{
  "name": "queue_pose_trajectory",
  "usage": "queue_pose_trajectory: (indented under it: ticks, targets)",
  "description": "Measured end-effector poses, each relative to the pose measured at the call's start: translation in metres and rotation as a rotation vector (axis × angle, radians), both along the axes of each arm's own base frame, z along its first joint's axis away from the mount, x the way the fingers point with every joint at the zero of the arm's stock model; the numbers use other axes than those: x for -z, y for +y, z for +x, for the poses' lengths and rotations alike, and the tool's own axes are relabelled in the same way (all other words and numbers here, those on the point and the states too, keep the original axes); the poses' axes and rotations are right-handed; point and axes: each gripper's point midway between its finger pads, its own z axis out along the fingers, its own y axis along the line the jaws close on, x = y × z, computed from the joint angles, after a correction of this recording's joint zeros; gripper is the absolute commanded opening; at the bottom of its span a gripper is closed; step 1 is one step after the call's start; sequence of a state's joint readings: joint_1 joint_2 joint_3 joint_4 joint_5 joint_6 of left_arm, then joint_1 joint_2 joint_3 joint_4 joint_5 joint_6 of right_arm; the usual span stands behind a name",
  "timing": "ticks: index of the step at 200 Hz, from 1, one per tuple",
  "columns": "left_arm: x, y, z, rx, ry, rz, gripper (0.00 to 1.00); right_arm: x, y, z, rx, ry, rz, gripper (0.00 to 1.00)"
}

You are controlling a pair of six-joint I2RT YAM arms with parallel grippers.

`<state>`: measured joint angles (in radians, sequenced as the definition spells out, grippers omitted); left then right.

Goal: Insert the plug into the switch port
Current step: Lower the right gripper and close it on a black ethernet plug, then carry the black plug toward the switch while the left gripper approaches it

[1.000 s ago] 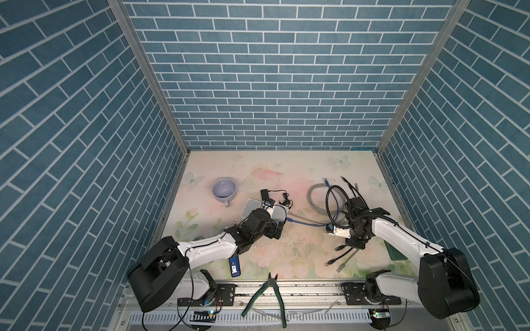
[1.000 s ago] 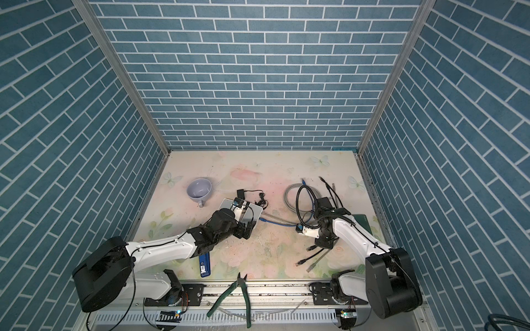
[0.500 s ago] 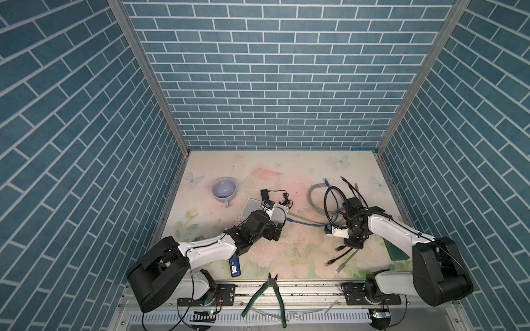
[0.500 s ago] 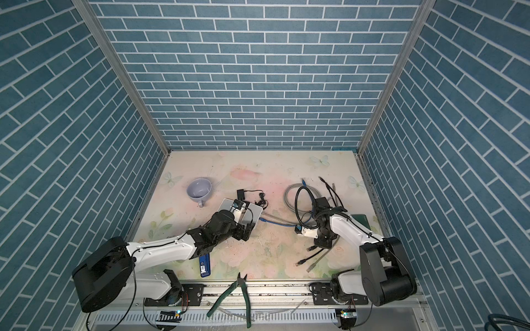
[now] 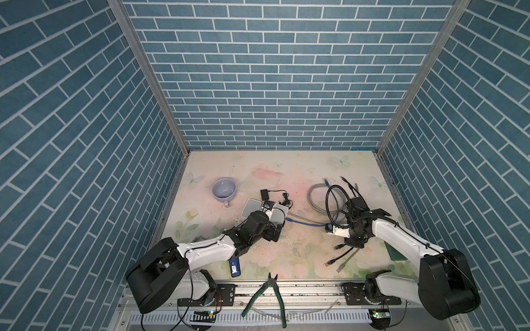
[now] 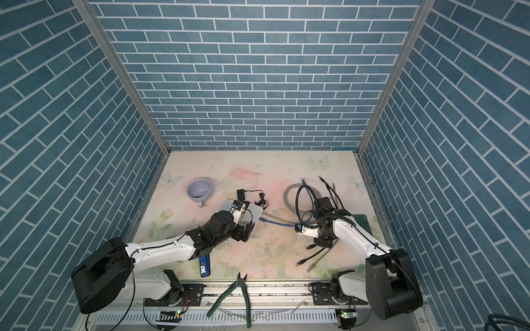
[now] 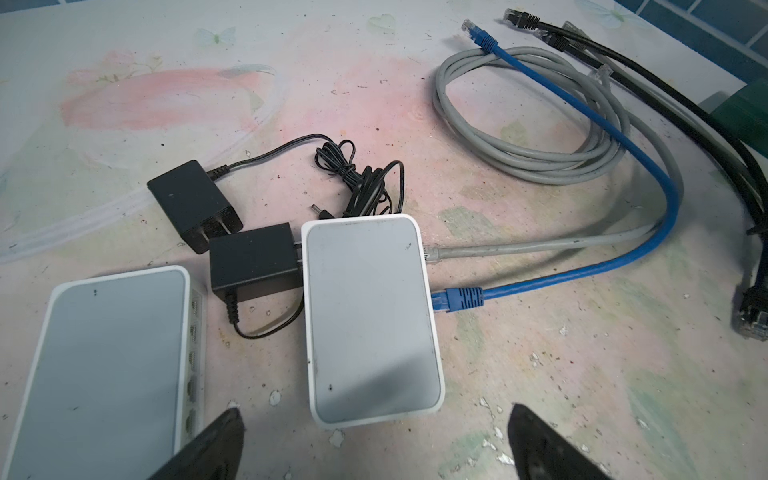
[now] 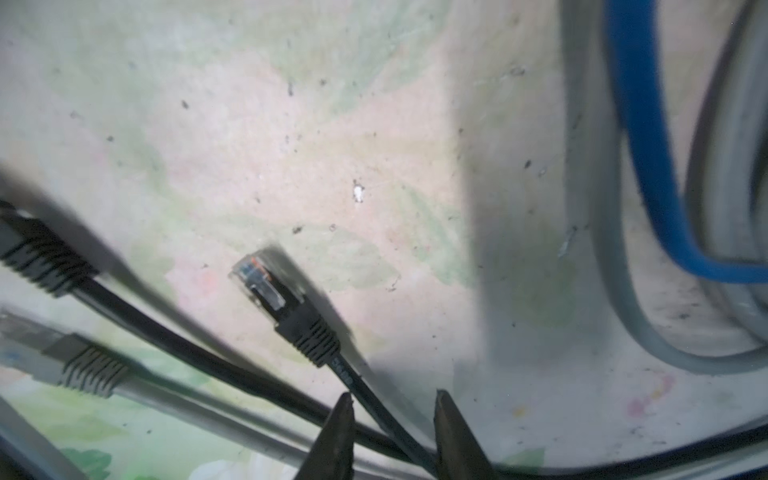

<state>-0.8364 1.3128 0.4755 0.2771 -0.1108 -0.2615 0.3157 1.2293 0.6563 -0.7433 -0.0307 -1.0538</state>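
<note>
Bench from above, left to right. A lilac mug (image 5: 224,189) stands upright near the left edge, toward the rear; a blue USB stick (image 5: 234,265) lies by the front edge. Left of centre two white switches lie flat side by side: the bare switch (image 7: 104,365), its visible ports empty, and the cabled switch (image 7: 370,316), with two black power adapters (image 7: 253,257) between and behind them. The left gripper (image 7: 374,432) hovers just short of the cabled switch's near end, jaws spread wide, holding nothing. A grey cable (image 7: 519,248) and a blue cable (image 7: 582,274) sit plugged into that switch's side facing the right edge. Green-handled pliers (image 5: 272,298) lie on the rail along the front edge. The right gripper (image 8: 395,405) straddles a black cable (image 8: 357,384) lying on the bench, fingers apart with a gap beside the cable, not clamped. The black plug (image 8: 270,291) ending that cable rests on the bench just ahead of the fingers, well apart from both switches; another black plug (image 8: 41,257) and a grey plug (image 8: 83,370) lie beside it. A dark green pad (image 5: 395,253) lies by the right edge.
</note>
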Motion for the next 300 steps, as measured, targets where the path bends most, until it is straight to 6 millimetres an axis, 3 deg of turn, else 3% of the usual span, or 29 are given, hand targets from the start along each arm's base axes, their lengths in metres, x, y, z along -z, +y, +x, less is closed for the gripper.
queue_pose_trajectory:
  ticks: [49, 101, 184, 228, 257, 300]
  targets:
    - [-0.001, 0.0, 0.0, 0.0, -0.005, -0.006, 1.0, -0.001, 0.001, -0.008, -0.005, 0.027, 0.01, 0.35]
    - [0.001, 0.001, -0.001, 0.0, -0.006, -0.008, 1.0, 0.01, -0.001, -0.014, -0.005, 0.091, -0.007, 0.35]
    - [0.003, 0.001, -0.001, -0.001, -0.004, -0.009, 1.0, 0.022, 0.003, -0.003, -0.01, 0.075, -0.006, 0.33]
    - [0.003, 0.001, -0.001, -0.001, -0.004, -0.009, 1.0, 0.022, 0.005, -0.002, -0.032, 0.074, 0.006, 0.21]
    - [0.003, 0.001, -0.001, -0.001, -0.004, -0.009, 1.0, 0.02, 0.01, 0.012, -0.056, 0.004, 0.024, 0.1]
    - [0.003, 0.002, -0.002, -0.002, -0.002, -0.007, 1.0, 0.007, 0.019, 0.027, -0.089, -0.105, 0.068, 0.05]
